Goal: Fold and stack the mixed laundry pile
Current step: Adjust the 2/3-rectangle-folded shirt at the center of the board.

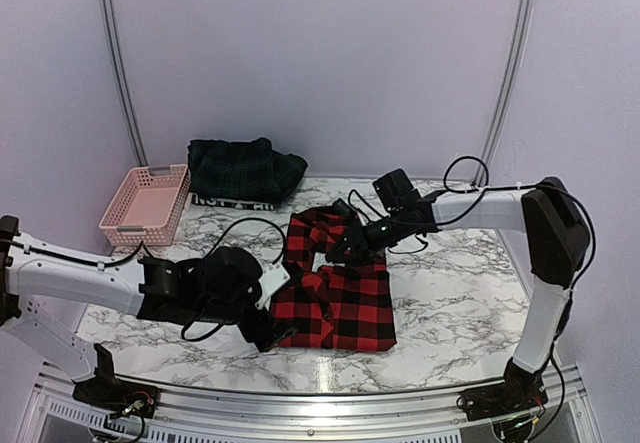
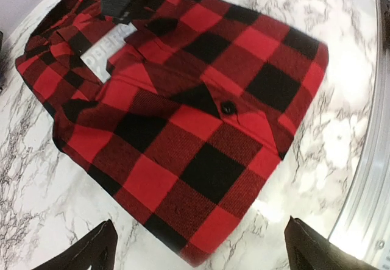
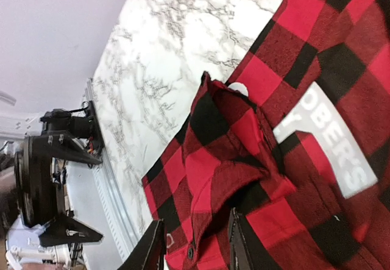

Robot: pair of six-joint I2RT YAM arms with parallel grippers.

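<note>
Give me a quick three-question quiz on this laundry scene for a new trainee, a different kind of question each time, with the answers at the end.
1. True or false: the dark green plaid piece lies inside the pink basket.
2. Which one stands wide open? A. the left pincer B. the right one C. neither
3. Short answer: what does the red-and-black checked shirt lie on?

Key
1. False: it lies on the table, to the right of the basket.
2. A
3. The marble-patterned table.
</note>
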